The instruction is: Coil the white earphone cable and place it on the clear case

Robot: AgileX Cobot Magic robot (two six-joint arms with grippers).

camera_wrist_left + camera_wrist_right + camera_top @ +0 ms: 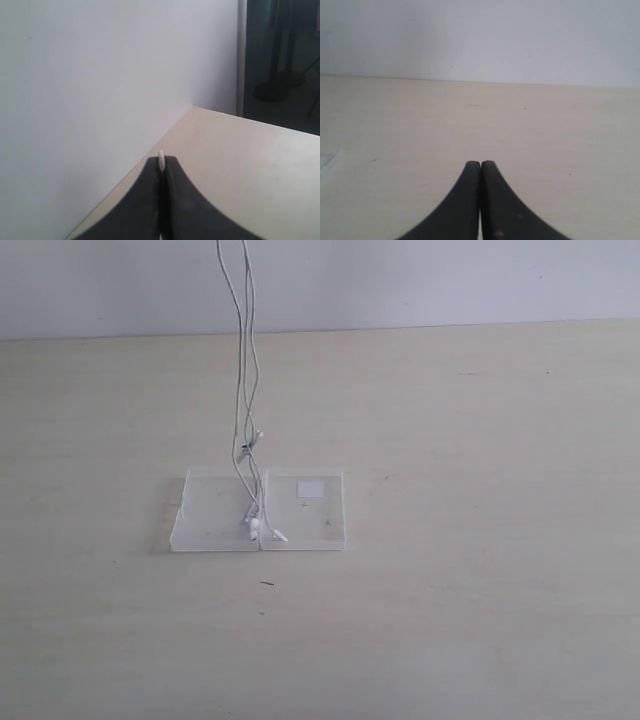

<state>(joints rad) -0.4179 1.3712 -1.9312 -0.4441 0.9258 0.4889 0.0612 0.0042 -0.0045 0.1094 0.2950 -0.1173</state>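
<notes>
White earphone cable [243,370] hangs uncoiled, earbuds [254,527] touching the clear case [215,525] on the bench [480,440]; left gripper [161,162] jaws pinch its white strand, right gripper [480,164] jaws clenched empty; coiling and placement judged outstanding.

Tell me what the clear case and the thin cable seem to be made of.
The clear case looks like rigid transparent plastic: the table shows through it. The white earphone cable looks like soft white-coated wire; it hangs limp.
</notes>
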